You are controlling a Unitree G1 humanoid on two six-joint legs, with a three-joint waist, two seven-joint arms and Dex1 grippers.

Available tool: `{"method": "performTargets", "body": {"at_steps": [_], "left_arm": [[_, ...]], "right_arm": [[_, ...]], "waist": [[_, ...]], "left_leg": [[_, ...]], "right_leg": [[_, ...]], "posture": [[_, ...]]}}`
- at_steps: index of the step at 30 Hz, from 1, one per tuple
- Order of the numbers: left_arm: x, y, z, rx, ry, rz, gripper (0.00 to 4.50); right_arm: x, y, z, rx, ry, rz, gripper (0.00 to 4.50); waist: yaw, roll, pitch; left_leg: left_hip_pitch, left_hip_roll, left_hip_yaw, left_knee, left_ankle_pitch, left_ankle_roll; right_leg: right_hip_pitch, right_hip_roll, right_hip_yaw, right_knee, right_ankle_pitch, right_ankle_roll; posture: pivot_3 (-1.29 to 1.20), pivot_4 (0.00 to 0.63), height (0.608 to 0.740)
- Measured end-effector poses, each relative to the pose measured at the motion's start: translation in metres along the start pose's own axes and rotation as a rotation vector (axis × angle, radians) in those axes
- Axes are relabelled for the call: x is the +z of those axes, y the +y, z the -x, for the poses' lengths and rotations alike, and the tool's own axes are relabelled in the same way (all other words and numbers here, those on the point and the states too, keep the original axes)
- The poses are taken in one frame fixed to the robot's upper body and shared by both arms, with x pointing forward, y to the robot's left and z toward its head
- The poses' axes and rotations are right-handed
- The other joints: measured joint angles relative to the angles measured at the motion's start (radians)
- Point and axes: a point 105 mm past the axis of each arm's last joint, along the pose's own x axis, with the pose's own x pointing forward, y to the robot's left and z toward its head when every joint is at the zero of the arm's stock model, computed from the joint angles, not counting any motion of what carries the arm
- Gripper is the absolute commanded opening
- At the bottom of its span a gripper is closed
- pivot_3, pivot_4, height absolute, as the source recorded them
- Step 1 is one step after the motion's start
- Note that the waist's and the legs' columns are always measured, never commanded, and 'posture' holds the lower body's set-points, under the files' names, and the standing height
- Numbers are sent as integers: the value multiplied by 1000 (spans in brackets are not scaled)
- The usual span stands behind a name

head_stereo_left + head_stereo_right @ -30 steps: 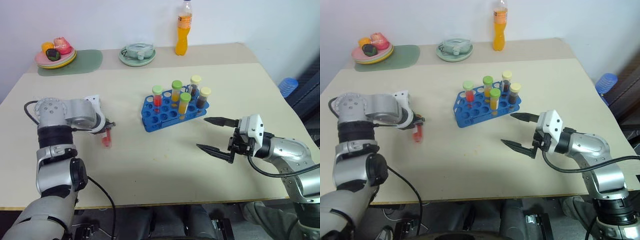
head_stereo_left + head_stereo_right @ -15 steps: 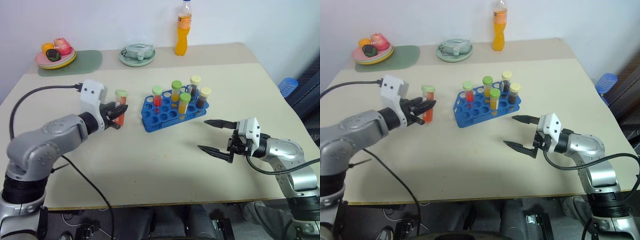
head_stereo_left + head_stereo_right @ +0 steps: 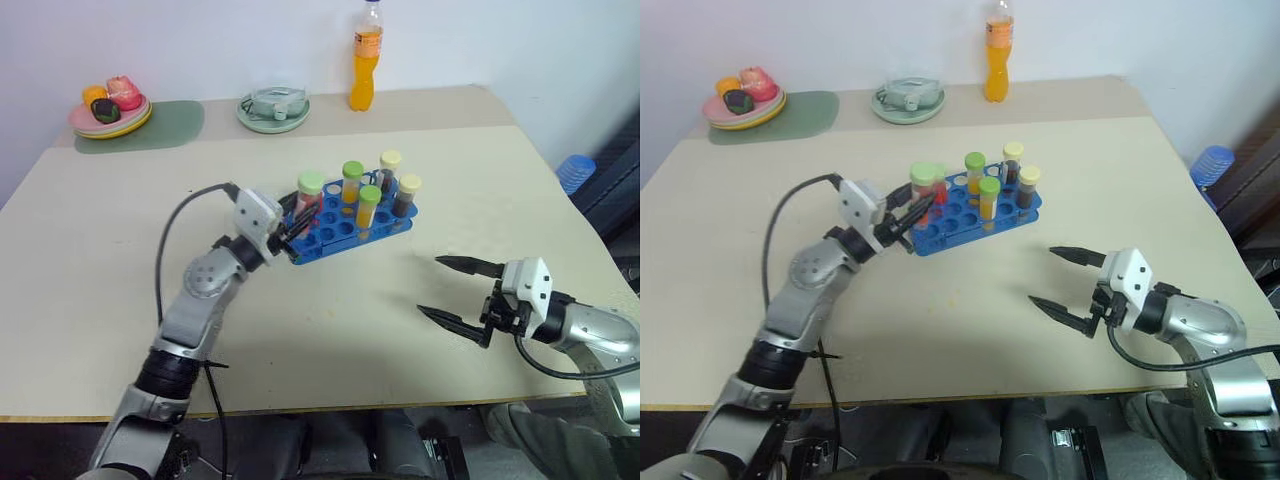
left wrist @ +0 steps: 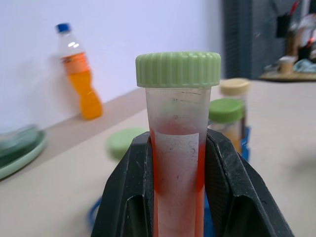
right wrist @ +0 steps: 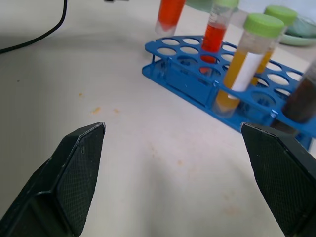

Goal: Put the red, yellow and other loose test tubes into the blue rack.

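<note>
So the left gripper [image 3: 291, 222] is clamped on a red test tube [image 4: 177, 163] with a green cap [image 4: 178, 69], and in the wrist view you can see both black fingers [image 4: 224, 182] pressed against its sides, tube upright. In the head view that gripper sits just left of centre, right at the left end of the blue rack [image 3: 345, 230], with the held tube over or just beside the rack's near-left corner; can't tell which hole it lines up with.

The rack is in the middle of the tan table [image 3: 300, 330], a bit above centre. Standing in it are five capped tubes: a red one [image 5: 216, 34], two yellow ones [image 3: 368, 207] with green caps, and two darker ones with cream caps [image 3: 408, 184] toward the right end.

The right gripper [image 3: 460, 292] hangs low in the lower right of the frame, fingers spread wide with nothing between them, well apart from the rack.

Along the top edge there's an orange drink bottle [image 3: 367, 55], a green dish [image 3: 274, 108], and a plate of fruit [image 3: 110, 108] at upper left.
</note>
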Motion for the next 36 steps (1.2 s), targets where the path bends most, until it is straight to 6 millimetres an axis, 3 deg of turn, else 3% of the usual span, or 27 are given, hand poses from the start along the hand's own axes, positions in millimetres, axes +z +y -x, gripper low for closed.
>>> {"method": "performTargets", "body": {"at_steps": [7,11,26,34,35,36], "left_arm": [[-9,-6,-18,-7,-45,2,768],[-21,-9,-19,4,-37,12,768],[-38,-24,-24,-33,-42,46,768],[-46,-22,-25,-17,-24,81,768],[-47,-22,-25,-18,-23,100,1804],[-48,-22,-24,-26,-18,116,2195]], "right_arm": [[12,2,8,-29,14,4,4500],[14,2,9,-39,16,-14,4500],[20,-5,8,-57,14,3,4500],[20,-6,8,-61,16,3,4500],[20,-6,8,-62,16,3,4500],[20,-6,8,-62,16,3,4500]], "waist": [[2,0,0],[1,-1,0],[3,-1,0],[3,-1,0],[3,-1,0],[3,-1,0]], "left_leg": [[0,0,0,1,0,0],[0,0,0,0,0,0],[0,0,0,1,0,0],[0,0,0,1,0,1],[0,0,0,1,0,1],[0,0,0,1,0,1]], "right_leg": [[0,0,0,0,0,0],[0,0,0,0,0,0],[1,0,0,0,0,0],[1,0,0,0,0,0],[1,0,-1,0,0,0],[1,0,-1,0,0,0]], "posture": [[0,150,740],[0,150,740],[0,150,740],[0,150,740],[0,150,740],[0,150,740]]}}
